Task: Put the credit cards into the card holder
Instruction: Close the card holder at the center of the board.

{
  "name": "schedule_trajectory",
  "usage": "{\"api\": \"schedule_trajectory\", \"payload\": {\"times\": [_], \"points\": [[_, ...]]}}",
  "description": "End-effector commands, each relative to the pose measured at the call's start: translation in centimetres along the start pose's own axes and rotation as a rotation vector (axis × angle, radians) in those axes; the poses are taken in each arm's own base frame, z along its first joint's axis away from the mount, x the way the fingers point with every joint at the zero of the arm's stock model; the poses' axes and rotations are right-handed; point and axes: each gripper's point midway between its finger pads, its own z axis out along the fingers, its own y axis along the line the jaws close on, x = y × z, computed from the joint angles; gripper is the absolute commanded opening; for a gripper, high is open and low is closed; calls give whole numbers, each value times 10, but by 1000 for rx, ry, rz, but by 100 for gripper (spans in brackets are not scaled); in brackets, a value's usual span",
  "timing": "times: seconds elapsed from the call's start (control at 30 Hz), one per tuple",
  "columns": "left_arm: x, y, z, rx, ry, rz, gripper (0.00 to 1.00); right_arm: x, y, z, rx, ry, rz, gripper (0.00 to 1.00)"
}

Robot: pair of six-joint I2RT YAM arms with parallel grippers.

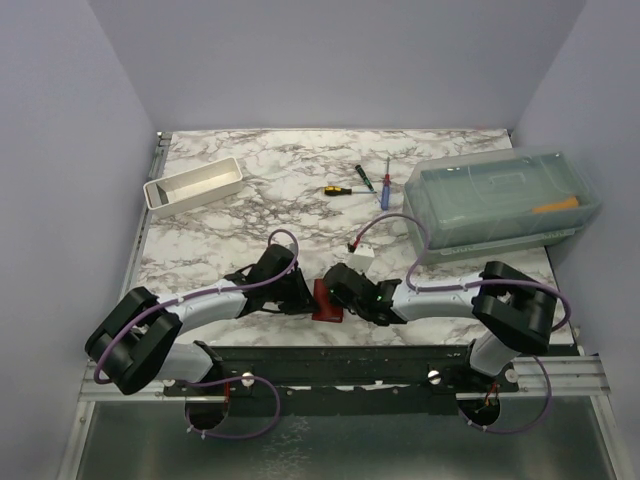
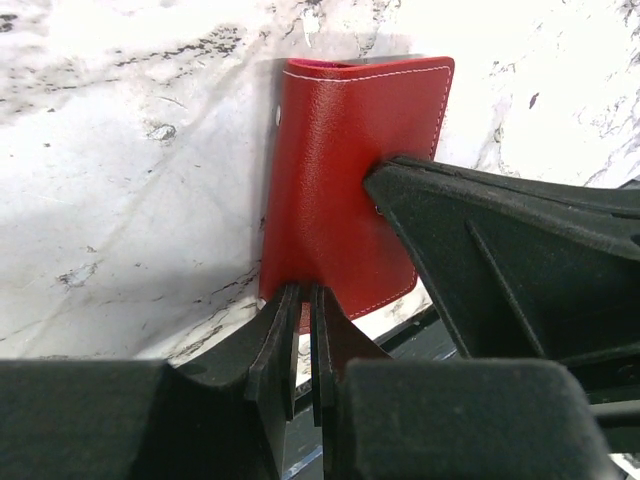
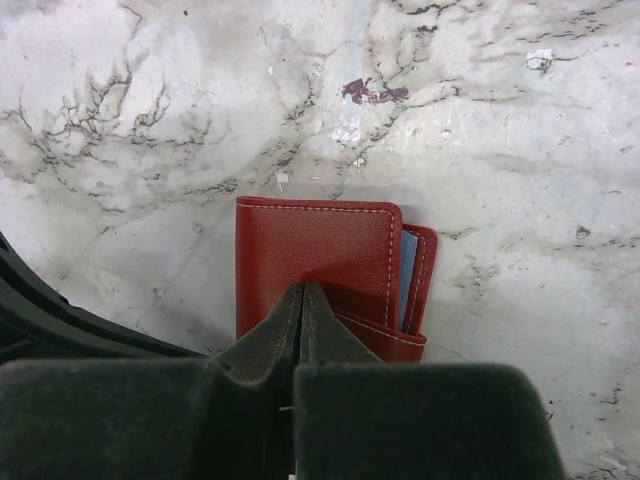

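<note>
**Wallet pinned between two claws**

We logged the wallet flat, just ahead of both claws, its long axis running away from the left claw, which was closed to a slit, apparently on its near edge. Right claw: fully closed, tip on the cover. Blue card showed inside.

Holder: small dark-red leather folding wallet lay closed, flat near the marble tabletop's front edge.
Card: thin blue card, its edge showed inside.

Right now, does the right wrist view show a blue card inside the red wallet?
Yes, a blue card edge shows between the covers of the red wallet, along its right side.
</note>
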Motion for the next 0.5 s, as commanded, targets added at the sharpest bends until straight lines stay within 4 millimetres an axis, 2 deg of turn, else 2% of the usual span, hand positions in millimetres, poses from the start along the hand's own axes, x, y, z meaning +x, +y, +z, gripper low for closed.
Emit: {"api": "schedule_trajectory", "payload": {"times": [0.0, 0.1, 0.27, 0.4, 0.47], "points": [[-5, 5, 0, -21, -47, 8, 15, 93, -114, -9, 314, 222, -243, 0], [-8, 3, -2, -24, -63, 11, 15, 101, -122, -13, 356, 188, -261, 0], [-11, 1, -5, -15, -83, 17, 15, 113, -152, -15, 418, 148, -248, 0], [-13, -1, -11, -10, -102, 17, 15, 140, -183, -4, 487, 167, -271, 0], [-14, -3, -17, -9, -114, 19, 16, 150, -184, 1, 493, 186, -273, 0]]}}
